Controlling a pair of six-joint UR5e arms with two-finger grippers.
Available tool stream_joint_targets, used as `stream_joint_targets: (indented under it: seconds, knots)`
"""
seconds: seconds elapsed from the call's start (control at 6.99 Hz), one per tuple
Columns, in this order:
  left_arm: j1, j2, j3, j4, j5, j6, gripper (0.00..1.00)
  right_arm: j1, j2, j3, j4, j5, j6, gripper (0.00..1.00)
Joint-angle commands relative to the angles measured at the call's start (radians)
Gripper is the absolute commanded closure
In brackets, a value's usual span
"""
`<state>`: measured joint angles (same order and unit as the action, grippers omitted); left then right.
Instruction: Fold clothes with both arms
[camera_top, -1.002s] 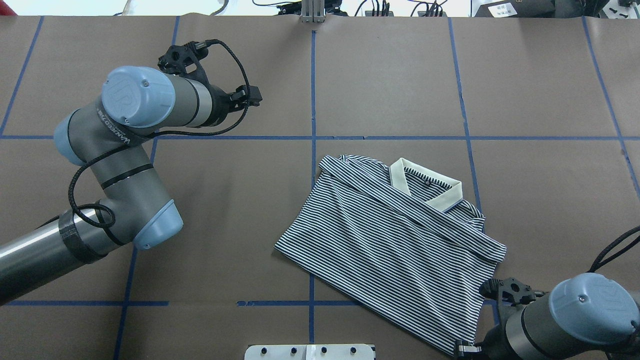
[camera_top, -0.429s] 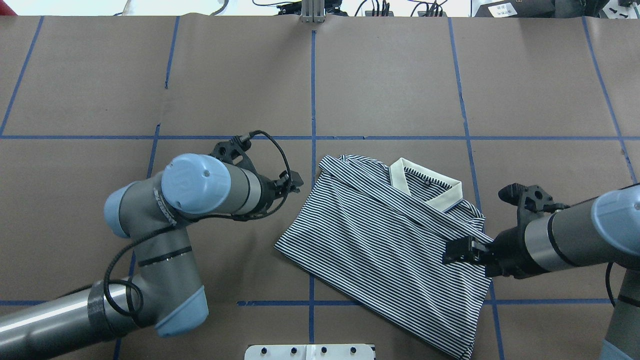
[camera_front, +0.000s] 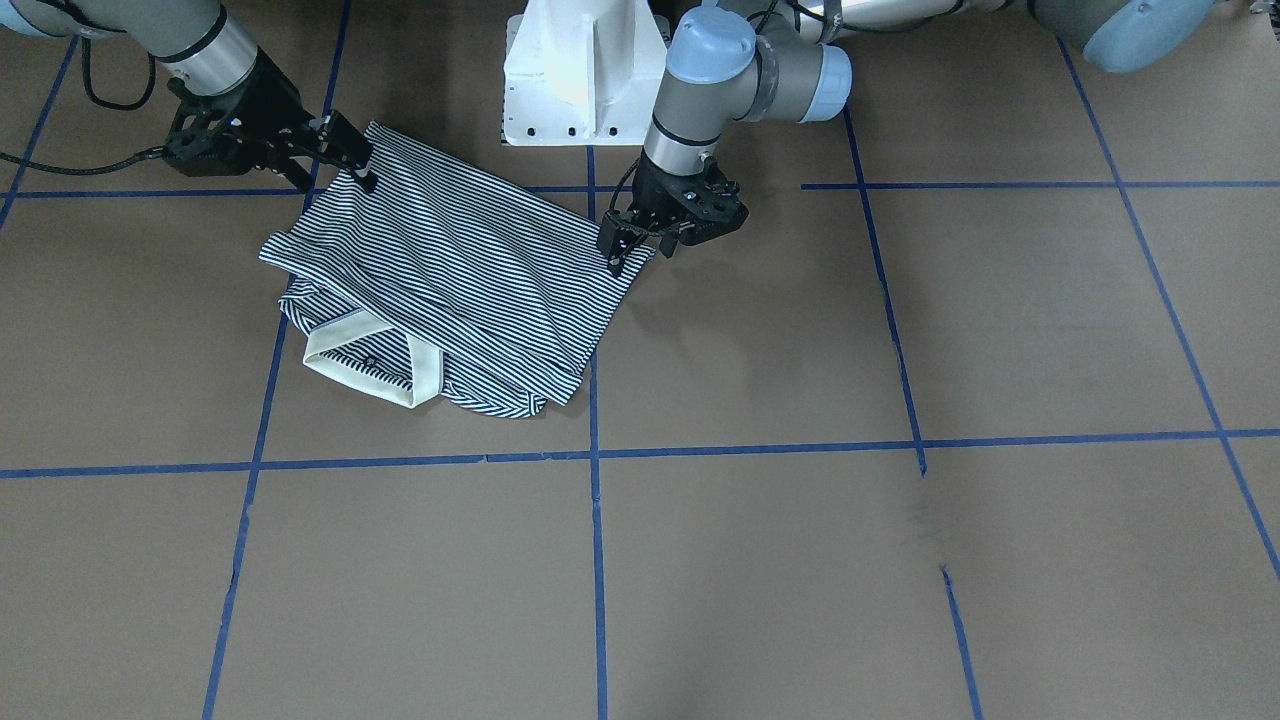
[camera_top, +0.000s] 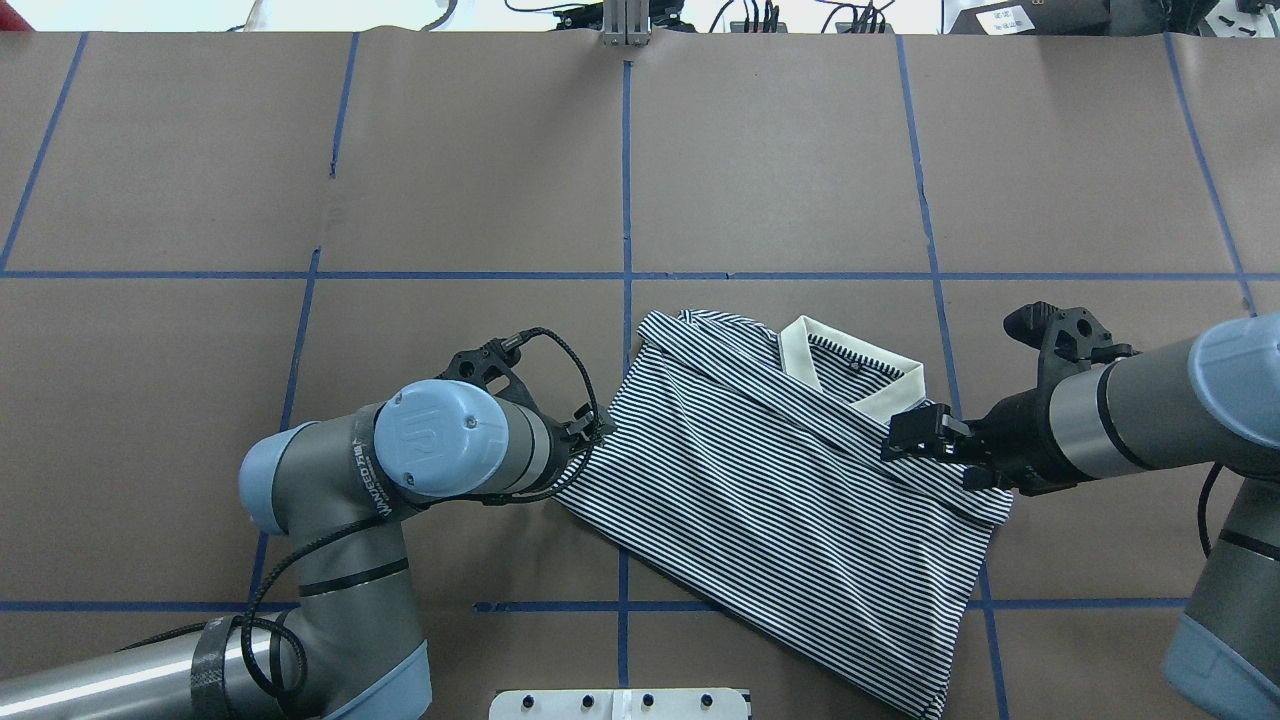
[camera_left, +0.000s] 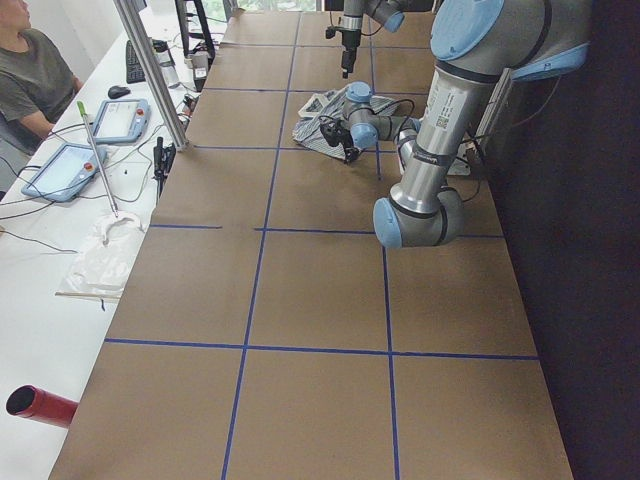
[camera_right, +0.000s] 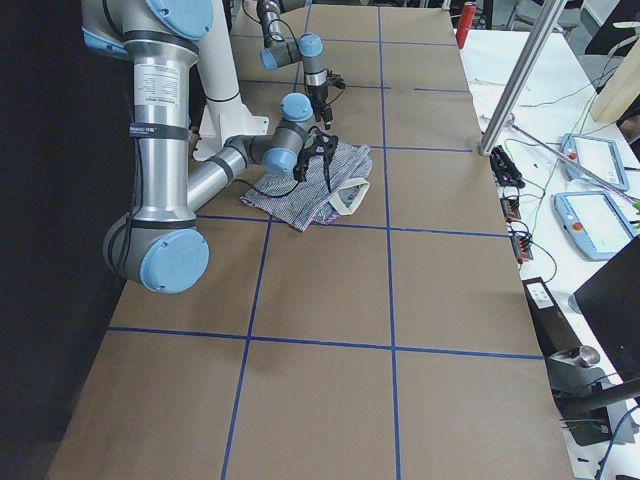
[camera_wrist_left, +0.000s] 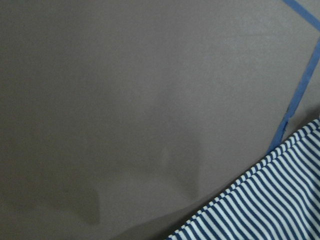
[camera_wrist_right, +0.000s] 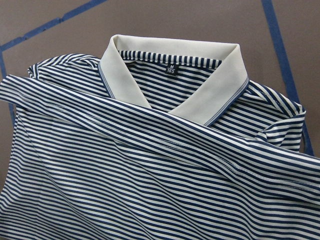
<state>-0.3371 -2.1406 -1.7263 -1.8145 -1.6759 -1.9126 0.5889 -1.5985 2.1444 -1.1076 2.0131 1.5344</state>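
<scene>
The striped polo shirt (camera_top: 780, 490) lies folded on the brown table, its cream collar (camera_top: 850, 378) toward the far side. It also shows in the front view (camera_front: 450, 270) and fills the right wrist view (camera_wrist_right: 150, 175). My left gripper (camera_top: 598, 430) is low at the shirt's left edge; in the front view (camera_front: 633, 250) its jaws stand open at the shirt's corner. My right gripper (camera_top: 908, 440) hovers over the shirt's right shoulder beside the collar, and in the front view (camera_front: 355, 158) it looks open. The left wrist view shows bare table and the shirt's edge (camera_wrist_left: 270, 200).
The white pedestal base (camera_front: 585, 70) stands at the near table edge behind the shirt. Blue tape lines (camera_top: 627, 200) grid the brown cover. An operator (camera_left: 30, 80) and tablets (camera_left: 115, 120) are at a side bench beyond the far edge.
My left arm swung from the far left down to the shirt's left edge. My right arm came from the near right corner up to the shirt's right shoulder. The shirt has not moved.
</scene>
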Motion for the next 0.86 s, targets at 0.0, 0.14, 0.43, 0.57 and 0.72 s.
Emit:
stream_joint_targets:
  seconds: [0.0, 0.14, 0.43, 0.57, 0.72]
  knots:
    - [0.035, -0.001, 0.002, 0.026, 0.008, -0.002, 0.12, 0.005, 0.003, -0.004, 0.000, 0.001, 0.000, 0.00]
    - [0.055, -0.010, 0.011, 0.026, 0.022, -0.003, 0.12, 0.005, 0.003, -0.004, 0.002, 0.003, 0.000, 0.00]
    - [0.056, -0.012, 0.017, 0.024, 0.022, -0.003, 0.34, 0.006, 0.003, -0.004, 0.002, 0.003, 0.001, 0.00]
    - [0.056, -0.010, 0.021, 0.020, 0.022, -0.003, 0.59, 0.006, 0.003, -0.003, 0.002, 0.004, 0.001, 0.00]
    - [0.055, -0.010, 0.022, 0.017, 0.024, -0.002, 0.89, 0.006, 0.003, -0.003, 0.002, 0.004, 0.001, 0.00]
